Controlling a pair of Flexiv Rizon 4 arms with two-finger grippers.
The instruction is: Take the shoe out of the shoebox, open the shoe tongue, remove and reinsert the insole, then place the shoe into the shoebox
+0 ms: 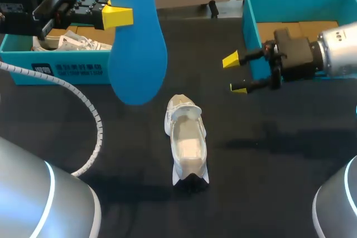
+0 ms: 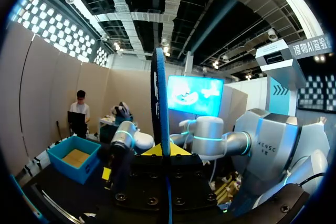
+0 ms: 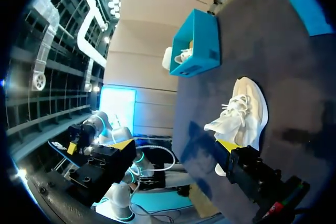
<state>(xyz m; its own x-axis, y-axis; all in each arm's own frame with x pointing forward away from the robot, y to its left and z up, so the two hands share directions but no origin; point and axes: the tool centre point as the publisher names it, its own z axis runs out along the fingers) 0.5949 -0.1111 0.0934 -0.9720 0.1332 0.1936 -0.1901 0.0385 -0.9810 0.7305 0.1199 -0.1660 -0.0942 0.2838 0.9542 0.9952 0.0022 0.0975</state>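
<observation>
**Insole up in the air, shoe waiting on the table**

The left gripper is high over the far left of the table, clamped on the blue insole. One yellow tip presses flat against the insole's near face and the other is hidden behind it. The insole hangs lengthwise, its rounded end pointing down. That end is clear of the table and just to the left of the shoe.

From the left wrist, the insole shows edge-on as a thin blue blade. It rises straight up from between the fingers, so the grip looks firm.

The white shoe sits on its sole in the middle of the black table, opening facing up, with nothing touching it. The right wrist view picks out the shoe with its laces loose and a white flap splayed outward. It lies ahead of the right gripper.

That right gripper hovers to the right of the shoe, fingers spread wide and nothing between them. It is just in front of the right shoebox, whose brown cardboard floor shows.

At far left, the left shoebox holds a second shoe. A white coiled cable loops across the table in front of it.
</observation>
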